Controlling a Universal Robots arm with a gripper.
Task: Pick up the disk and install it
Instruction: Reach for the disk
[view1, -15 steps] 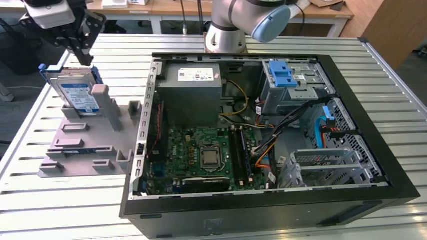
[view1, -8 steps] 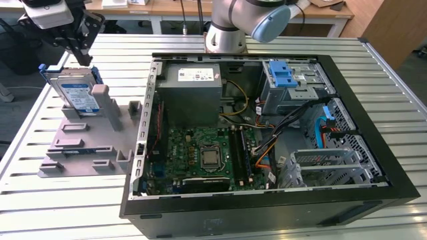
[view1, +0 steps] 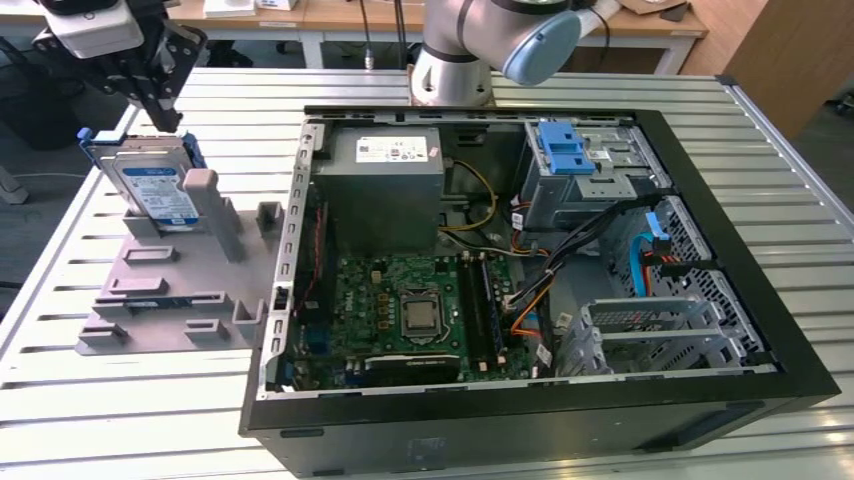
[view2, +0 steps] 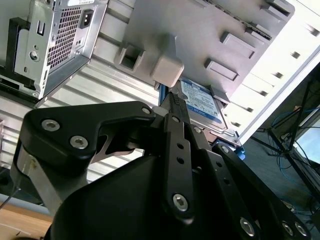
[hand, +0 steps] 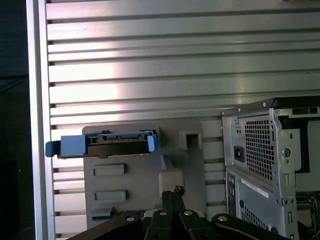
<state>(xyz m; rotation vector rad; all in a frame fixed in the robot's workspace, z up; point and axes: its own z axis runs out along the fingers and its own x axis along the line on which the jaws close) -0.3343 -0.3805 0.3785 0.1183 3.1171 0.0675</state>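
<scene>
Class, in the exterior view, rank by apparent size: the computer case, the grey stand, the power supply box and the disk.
Largest to smallest:
computer case
grey stand
power supply box
disk

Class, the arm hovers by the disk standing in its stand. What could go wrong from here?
1. The gripper sits close to the grey stand's upright post, so lowering may strike it instead of the disk.
2. The disk stands on edge; a sideways nudge may tip it.
</scene>
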